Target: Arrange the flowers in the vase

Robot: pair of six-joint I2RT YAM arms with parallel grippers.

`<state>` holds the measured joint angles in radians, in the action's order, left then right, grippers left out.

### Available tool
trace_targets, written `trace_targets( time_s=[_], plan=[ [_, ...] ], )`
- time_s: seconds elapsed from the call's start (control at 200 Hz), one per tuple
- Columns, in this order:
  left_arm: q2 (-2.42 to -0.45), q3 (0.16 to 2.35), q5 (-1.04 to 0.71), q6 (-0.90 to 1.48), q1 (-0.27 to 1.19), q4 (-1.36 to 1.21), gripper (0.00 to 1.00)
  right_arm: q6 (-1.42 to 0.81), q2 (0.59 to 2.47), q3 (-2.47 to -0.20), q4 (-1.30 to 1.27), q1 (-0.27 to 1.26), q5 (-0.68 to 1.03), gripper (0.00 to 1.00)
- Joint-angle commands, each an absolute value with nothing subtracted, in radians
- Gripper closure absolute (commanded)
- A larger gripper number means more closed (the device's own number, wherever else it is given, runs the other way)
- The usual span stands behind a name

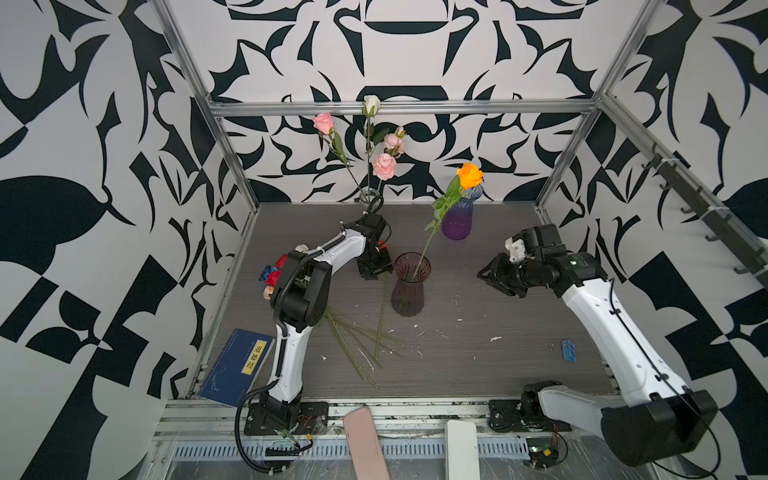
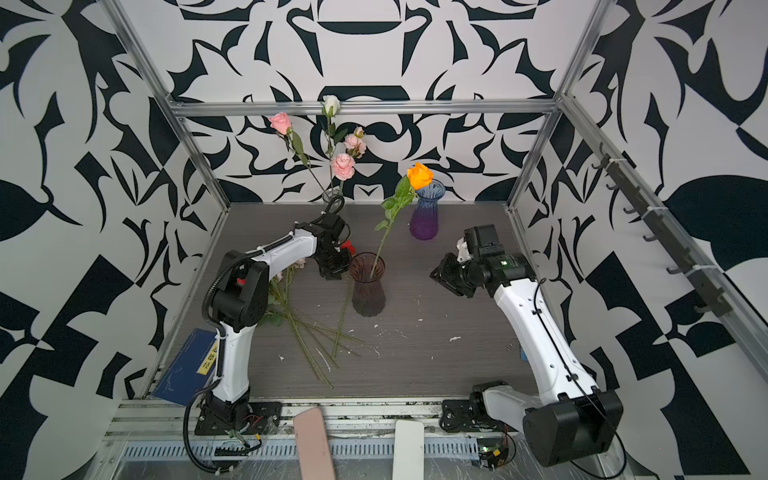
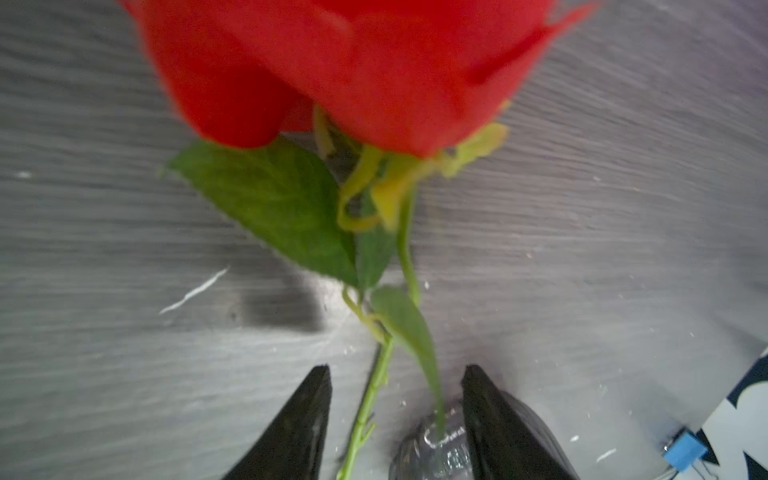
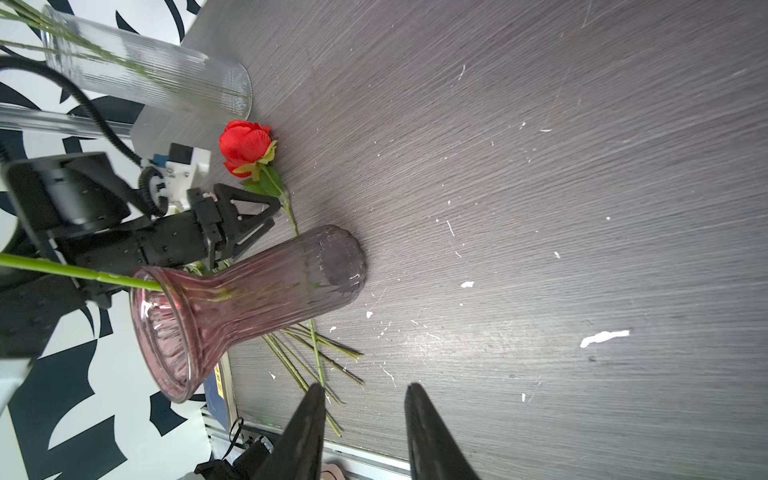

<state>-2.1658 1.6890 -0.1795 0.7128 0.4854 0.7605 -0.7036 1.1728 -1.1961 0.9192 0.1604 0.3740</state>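
1. The left gripper (image 3: 397, 370) hangs low just beside the smoky-pink vase (image 1: 409, 297). Its jaws are apart, and the stem of the red rose (image 4: 245, 145) runs between them with a gap on either side.
2. The red rose lies flat on the grey table (image 1: 478, 353), its bloom near the foot of the clear ribbed vase (image 4: 158, 79).
3. The orange rose (image 1: 469, 175) stands in the smoky-pink vase and leans toward the purple vase (image 1: 457, 222).
4. The right gripper (image 4: 365, 386) hovers well to the right of that vase, jaws apart and nothing between them.
5. The pink and white blooms (image 1: 384, 165) sit in the clear ribbed vase, while the loose flowers (image 1: 353, 340) lie heaped under the left arm with their stems fanned out.
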Motion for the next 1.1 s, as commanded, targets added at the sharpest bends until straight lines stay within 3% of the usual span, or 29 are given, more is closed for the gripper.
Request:
trace_targets(
  time_s=[0.0, 0.175, 0.535, 0.66, 0.8, 0.875, 0.985, 1.095],
  plan=[
    [-2.192, 1.717, -0.160, 0.744, 0.485, 0.825, 0.48, -0.681, 1.149, -1.215, 0.933, 0.149, 0.376, 0.64],
    [-2.194, 1.690, -0.060, 0.741, 0.476, 0.881, 0.56, -0.677, 1.159, -1.226, 0.933, 0.143, 0.383, 0.64],
    [-2.119, 1.561, 0.039, 0.700, 0.407, 0.910, 0.56, -0.683, 1.185, -1.225, 0.917, 0.140, 0.409, 0.64],
    [-2.095, 1.543, -0.037, 0.693, 0.402, 0.862, 0.57, -0.686, 1.191, -1.228, 0.913, 0.140, 0.416, 0.64],
    [-2.081, 1.525, -0.327, 0.694, 0.405, 0.683, 0.68, -0.686, 1.195, -1.232, 0.913, 0.140, 0.417, 0.64],
    [-2.092, 1.549, -0.391, 0.719, 0.413, 0.650, 0.64, -0.686, 1.193, -1.229, 0.913, 0.140, 0.420, 0.64],
    [-2.126, 1.612, -0.375, 0.725, 0.429, 0.671, 0.43, -0.685, 1.188, -1.230, 0.914, 0.140, 0.420, 0.64],
    [-2.160, 1.672, -0.398, 0.743, 0.434, 0.673, 0.44, -0.677, 1.178, -1.226, 0.924, 0.138, 0.416, 0.64]
  ],
)
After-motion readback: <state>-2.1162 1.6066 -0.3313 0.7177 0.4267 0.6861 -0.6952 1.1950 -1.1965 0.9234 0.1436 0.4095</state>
